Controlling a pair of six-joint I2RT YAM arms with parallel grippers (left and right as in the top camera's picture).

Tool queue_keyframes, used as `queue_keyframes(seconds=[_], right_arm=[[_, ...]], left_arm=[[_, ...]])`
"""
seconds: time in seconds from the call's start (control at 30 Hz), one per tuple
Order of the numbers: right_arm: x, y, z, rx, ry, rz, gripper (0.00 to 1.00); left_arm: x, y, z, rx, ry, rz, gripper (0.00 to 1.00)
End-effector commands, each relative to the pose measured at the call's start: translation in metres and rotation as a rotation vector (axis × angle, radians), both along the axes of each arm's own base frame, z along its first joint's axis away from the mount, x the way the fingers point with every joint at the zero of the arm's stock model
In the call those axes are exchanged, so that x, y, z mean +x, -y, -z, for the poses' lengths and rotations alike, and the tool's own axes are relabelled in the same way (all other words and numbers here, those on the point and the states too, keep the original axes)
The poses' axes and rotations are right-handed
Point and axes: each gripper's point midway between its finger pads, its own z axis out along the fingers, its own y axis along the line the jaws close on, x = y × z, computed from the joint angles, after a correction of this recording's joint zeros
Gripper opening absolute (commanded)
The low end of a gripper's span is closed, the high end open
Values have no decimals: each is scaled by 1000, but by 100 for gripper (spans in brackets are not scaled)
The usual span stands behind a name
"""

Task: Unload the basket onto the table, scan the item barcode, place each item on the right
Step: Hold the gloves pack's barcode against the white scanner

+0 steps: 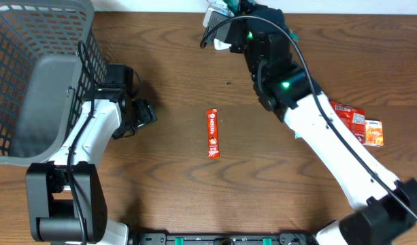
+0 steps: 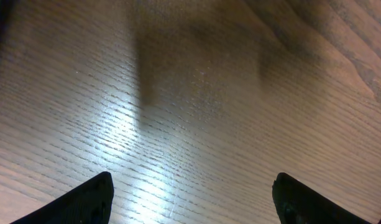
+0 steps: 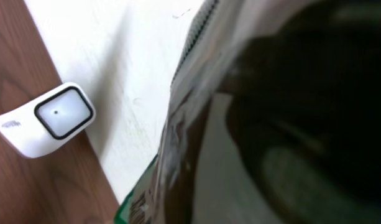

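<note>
Crinkly pouch [image 3: 184,143] — likely light, soft, slippery — sits pinched between the right fingers [image 3: 302,93] near the scanner [image 3: 53,118]; an edge grip seems best. Left fingers [image 2: 84,199] spread wide over the counter [image 2: 190,93].

A dark brown wooden surface [image 1: 181,197] fills almost the whole overhead view, its grain running mostly side to side, with small scuffs and specks here and there. Along the far edge it meets a plain white wall [image 1: 147,5], seen only as a thin pale strip. The right wrist view shows the same wall [image 3: 115,56] closer, matt white with faint marks, next to a wedge of reddish-brown wood [image 3: 16,68]. In the left wrist view the surface [image 2: 196,124] carries a bright patch of reflected light low and left of centre, and soft dark shadows lie across the top. Light is even and comes from above; no floor or window shows.
</note>
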Motion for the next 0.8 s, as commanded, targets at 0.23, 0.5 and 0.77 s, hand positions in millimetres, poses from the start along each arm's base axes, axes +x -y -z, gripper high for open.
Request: queue_keyframes(seconds=[0.23,0.5,0.77], right_arm=[[67,-41,59,-199,184,-42,1],[95,-59,122,-298,266,-62,1],[102,-82,184,-309,234,-157,1]], left_arm=[[-2,-6,2,17,-8,-21,83],[-2,-6,2,18,-8,-21,83],[-2,-6,2,18,-8,-21,83]])
